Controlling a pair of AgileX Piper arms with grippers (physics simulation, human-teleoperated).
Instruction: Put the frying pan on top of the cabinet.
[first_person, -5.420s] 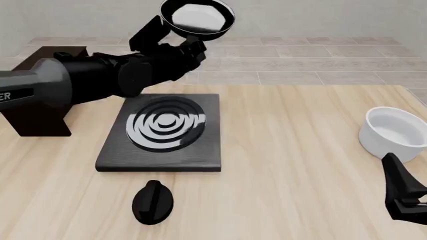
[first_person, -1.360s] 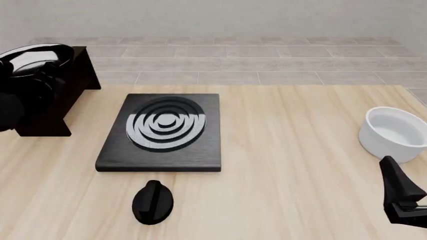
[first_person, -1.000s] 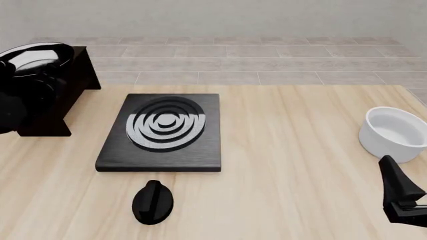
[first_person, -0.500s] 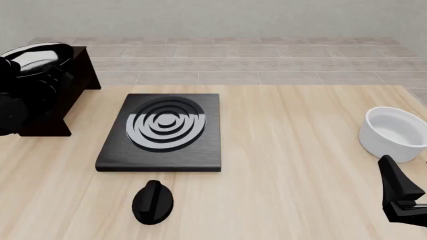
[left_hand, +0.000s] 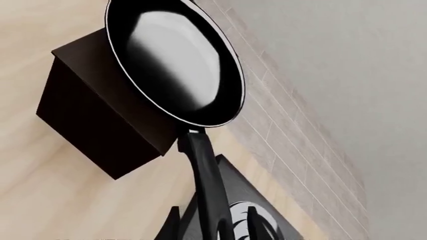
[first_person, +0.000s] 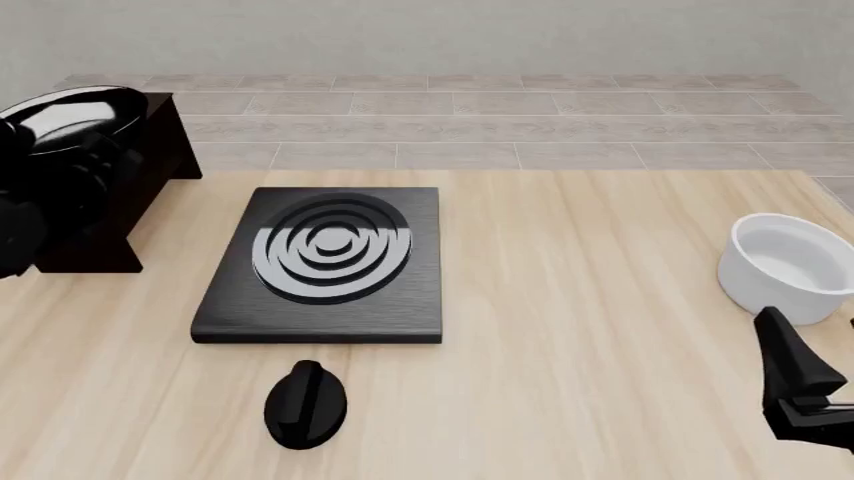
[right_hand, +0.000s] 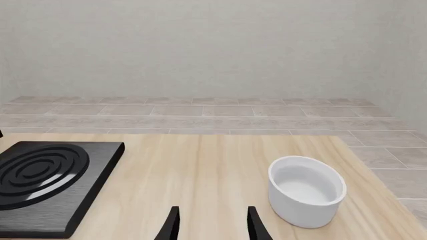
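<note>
- The frying pan (left_hand: 175, 59) is over the cabinet (left_hand: 93, 120) at the far left corner of the worktop (first_person: 574, 330). I cannot tell whether its base touches the flat top.
- In the front view the frying pan (first_person: 74, 112) shows at the left edge, above the cabinet (first_person: 140, 175), its pale inside turned upward.
- My left gripper (left_hand: 212, 220) is open around the pan's long thin handle, one finger (left_hand: 257, 225) on either side. My left arm is a black bulk in front of the cabinet in the front view.
- The pan is round and glossy black with a thin light rim and a soft grey reflection inside. The cabinet is a dark brown, nearly black box with sharp edges.
- Just right of the cabinet, near the middle of the worktop, lies a flat black stove plate (first_person: 324, 262) with grey concentric rings. It is apart from the cabinet.
- A black knob (first_person: 306, 404) sits toward the near edge, in front of the stove plate.
- A white bowl (first_person: 787, 266), smooth and round, stands at the right edge, well apart from the pan.
- My right gripper (right_hand: 210, 225) hangs over the near right part of the worktop, fingers parted and holding nothing.
- The worktop is pale wood with a lengthwise grain; beyond its far edge is grey tile.
</note>
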